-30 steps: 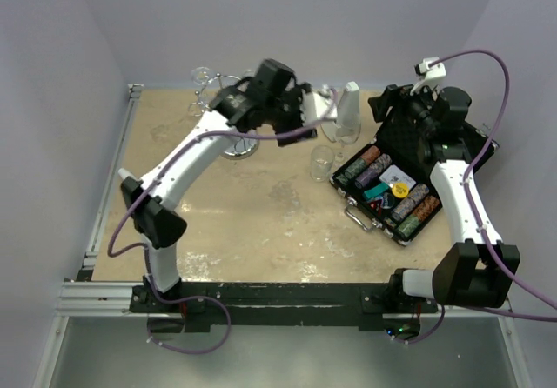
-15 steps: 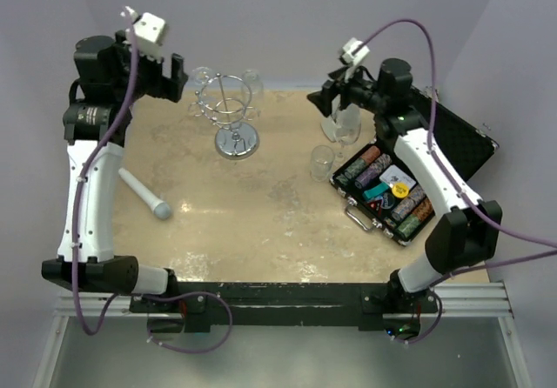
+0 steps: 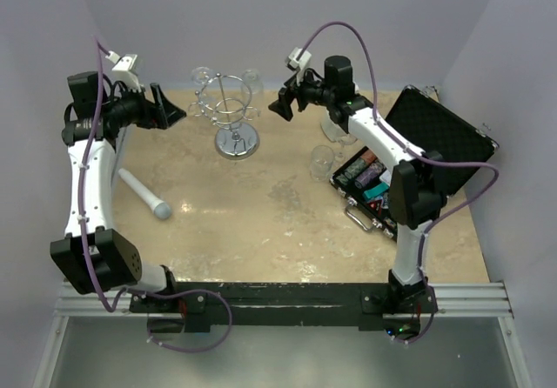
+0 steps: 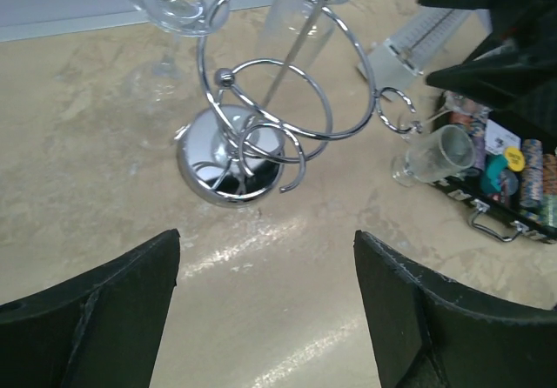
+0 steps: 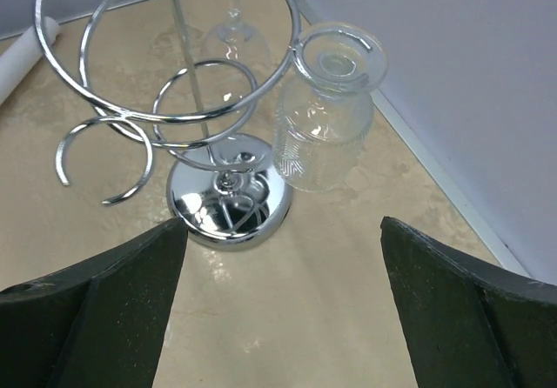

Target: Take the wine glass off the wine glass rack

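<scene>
left gripper (image 4: 265,257): released. Fingers (image 4: 104,305) are spread with nothing between them, and the rack sits in the gap, so I read this as lined up, not grasping.
right gripper (image 5: 283,231): also released and empty. It faces the rack from the opposite side, with the base low in the gap.
ribbed wine glass (image 5: 324,118): on the rack, hanging bowl-down with foot up at the hoop's edge on the right gripper's side, near the back wall. The hook is hidden under the foot.
plain wine glass (image 4: 178,1): on the rack too, inverted, on the back-left side nearer the left gripper.
target: can't tell which glass is meant; neither is touched.
wine glass rack (image 3: 233,118): upright on its disc base at back-centre of the table (image 3: 261,223), between the grippers. The near curled arms are empty.
why inverted: the foot rides the hook with the stem in the slot. My guess is it exits by sliding outward along the open curl, not straight up.
arm split: probably one pulls while the other steadies.
risk: the rack looks light, so a snag could tip it or knock the other glass.
clutter: small tumbler (image 3: 322,160), poker chip case (image 3: 439,136) and white cylinder (image 3: 144,194) sit well apart from the rack.
</scene>
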